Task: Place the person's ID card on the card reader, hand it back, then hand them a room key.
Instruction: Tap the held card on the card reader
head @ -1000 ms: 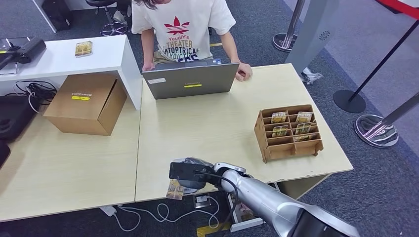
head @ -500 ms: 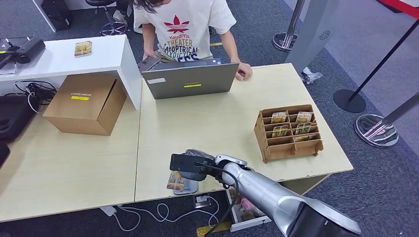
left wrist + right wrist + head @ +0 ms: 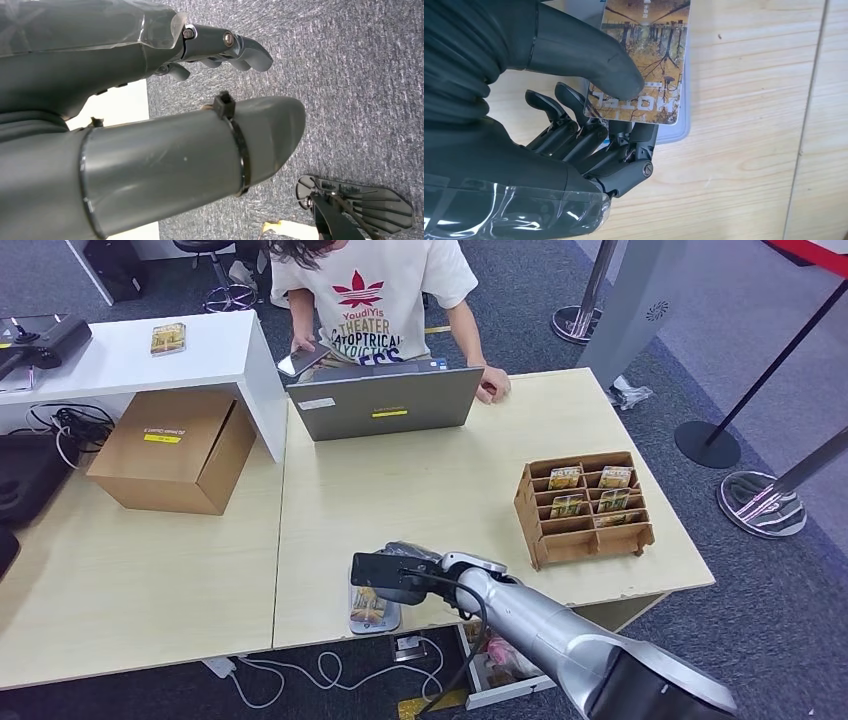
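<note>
A card [image 3: 367, 603] printed with a brown tree picture lies over the small pale card reader [image 3: 377, 621] near the table's front edge. My right hand [image 3: 392, 576] pinches this card, thumb [image 3: 589, 60] on top and fingers [image 3: 589, 140] beneath. The right wrist view shows the card [image 3: 644, 65] flat above the reader's light rim [image 3: 676, 134]. My left hand [image 3: 150, 125] hangs over grey carpet and holds nothing. A wooden rack [image 3: 583, 508] with several room key cards stands at the right of the table. The person [image 3: 365, 295] stands behind the laptop [image 3: 386, 402].
The person holds a phone [image 3: 300, 361] beside the laptop. A cardboard box [image 3: 175, 450] sits at the left, and a white counter [image 3: 130, 360] with another card [image 3: 168, 337] lies behind it. Cables hang below the table's front edge. Stanchion bases stand on the carpet at right.
My right hand has shifted the card a little further over the reader. The person has raised a phone beside the laptop.
</note>
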Action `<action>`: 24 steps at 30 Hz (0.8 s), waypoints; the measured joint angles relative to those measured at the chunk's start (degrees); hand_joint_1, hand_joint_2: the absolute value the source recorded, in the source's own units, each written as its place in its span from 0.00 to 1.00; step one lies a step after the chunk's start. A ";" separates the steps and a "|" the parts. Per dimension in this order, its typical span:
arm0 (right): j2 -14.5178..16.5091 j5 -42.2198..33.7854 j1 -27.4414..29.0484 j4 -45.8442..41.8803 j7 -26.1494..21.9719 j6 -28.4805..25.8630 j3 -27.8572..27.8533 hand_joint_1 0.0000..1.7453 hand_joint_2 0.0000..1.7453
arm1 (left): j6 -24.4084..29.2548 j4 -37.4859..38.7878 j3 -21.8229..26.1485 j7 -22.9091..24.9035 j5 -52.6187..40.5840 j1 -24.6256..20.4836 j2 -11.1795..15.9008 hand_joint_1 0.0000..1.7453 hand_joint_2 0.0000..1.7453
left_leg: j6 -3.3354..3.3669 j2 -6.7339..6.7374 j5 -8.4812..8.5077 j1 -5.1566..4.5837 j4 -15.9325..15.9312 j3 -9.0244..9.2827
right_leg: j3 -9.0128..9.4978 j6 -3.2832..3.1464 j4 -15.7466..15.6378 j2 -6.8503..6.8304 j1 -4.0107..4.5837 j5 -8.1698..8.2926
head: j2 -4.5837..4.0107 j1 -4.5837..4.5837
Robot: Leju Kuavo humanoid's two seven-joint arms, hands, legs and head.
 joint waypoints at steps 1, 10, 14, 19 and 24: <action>-0.04 0.28 0.01 0.21 0.03 -0.05 0.28 1.00 1.00 | 0.00 0.00 0.00 0.00 0.03 0.00 0.00 0.00 0.00 | 0.00 0.00 0.00 0.00 0.00 0.00 | 0.00 0.00 0.00 0.00 0.00 0.00 | 0.00 0.00; -0.08 0.85 0.03 2.02 0.44 -0.19 1.81 1.00 1.00 | 0.01 0.00 0.00 0.00 0.21 0.00 0.02 0.00 0.00 | 0.00 0.00 0.00 0.00 0.00 0.00 | 0.00 0.00 0.00 0.00 0.00 0.00 | 0.00 0.00; -0.10 0.56 0.00 2.62 0.76 -0.10 2.07 1.00 1.00 | 0.01 0.00 0.00 0.00 0.19 0.00 0.10 0.00 0.00 | 0.00 0.00 0.00 0.00 0.00 0.01 | 0.00 0.00 0.00 0.00 0.00 0.00 | 0.00 0.00; -0.10 0.36 -0.13 3.07 0.91 0.08 2.13 1.00 1.00 | 0.04 0.00 0.00 0.02 0.22 0.00 0.27 0.00 0.00 | 0.00 0.00 0.00 0.00 0.00 0.01 | 0.01 0.00 0.00 0.00 0.00 0.00 | 0.00 0.00; -0.10 -0.35 -0.38 3.26 0.59 0.15 2.13 1.00 1.00 | 0.09 0.02 0.00 0.04 0.39 0.01 0.31 0.00 0.00 | 0.00 0.00 0.01 0.00 0.00 0.01 | 0.01 0.00 0.00 0.00 0.00 0.01 | 0.00 -0.01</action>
